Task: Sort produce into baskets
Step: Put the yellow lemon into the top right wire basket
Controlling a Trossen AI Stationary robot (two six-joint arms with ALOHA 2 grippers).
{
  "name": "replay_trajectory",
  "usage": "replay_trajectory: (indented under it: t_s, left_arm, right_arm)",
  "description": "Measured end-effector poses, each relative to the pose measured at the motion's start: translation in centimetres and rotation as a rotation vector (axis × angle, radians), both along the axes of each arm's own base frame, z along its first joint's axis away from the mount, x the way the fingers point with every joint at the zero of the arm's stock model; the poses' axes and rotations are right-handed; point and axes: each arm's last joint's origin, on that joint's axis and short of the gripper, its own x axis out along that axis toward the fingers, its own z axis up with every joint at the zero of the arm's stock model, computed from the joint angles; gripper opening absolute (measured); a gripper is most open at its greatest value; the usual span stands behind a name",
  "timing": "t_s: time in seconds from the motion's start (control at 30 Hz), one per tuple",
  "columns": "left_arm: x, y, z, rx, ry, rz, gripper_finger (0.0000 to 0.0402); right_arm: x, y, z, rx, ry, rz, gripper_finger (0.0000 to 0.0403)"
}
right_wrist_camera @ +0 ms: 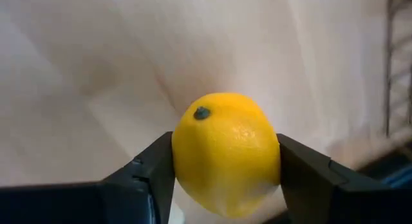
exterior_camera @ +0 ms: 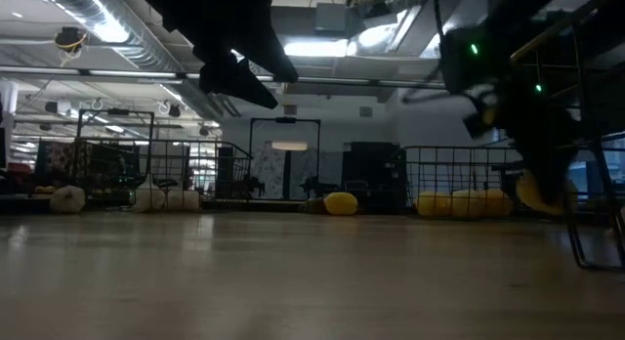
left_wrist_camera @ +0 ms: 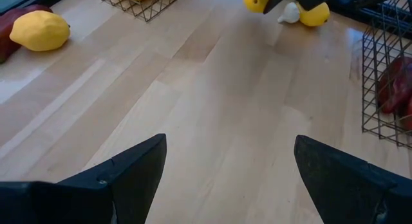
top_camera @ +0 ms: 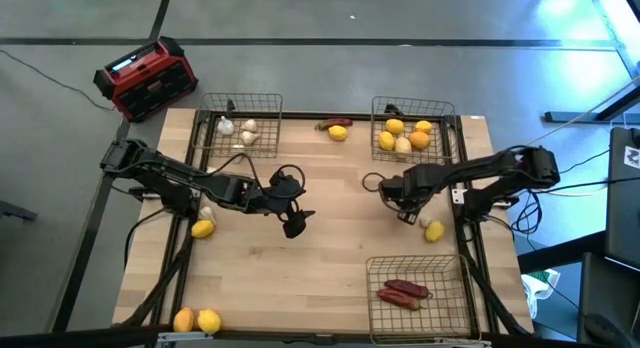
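Where the smooth, dimpled yellow lemon (right_wrist_camera: pixel 226 153) sits, the right gripper (right_wrist_camera: pixel 225 169) pinches it between dark fingers above the pale wooden table (top_camera: pixel 330 248), near the back-right wire-mesh basket (top_camera: pixel 456 138); the left gripper (left_wrist_camera: pixel 228 179) hangs wide mid-table.

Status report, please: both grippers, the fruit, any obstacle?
Right gripper shut on lemon, near the fruit basket. Left gripper open, empty, over mid-table. A garlic bulb and another lemon lie beside the right gripper.

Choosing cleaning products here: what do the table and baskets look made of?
Table: likely wood, pale matte planks with visible grain and seams. Baskets: thin grey wire mesh, probably metal, see-through grid. The coating cannot be told.
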Motion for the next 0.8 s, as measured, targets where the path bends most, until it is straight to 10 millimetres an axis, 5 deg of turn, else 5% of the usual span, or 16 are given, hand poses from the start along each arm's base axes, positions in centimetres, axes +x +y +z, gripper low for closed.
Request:
replay_trajectory:
  t_s: [0.47,0.8]
  left_arm:
    - [0.0,0.0,0.0,0.000,0.000,0.000,0.0337]
    - [0.0,0.0,0.0,0.003,0.001,-0.003,0.0337]
  right_arm:
    - [3.8,-0.3,5.4,-0.094,-0.336,0.120,0.0210]
    - [4.0,-0.5,9.7,-0.174,-0.412,0.161,0.0210]
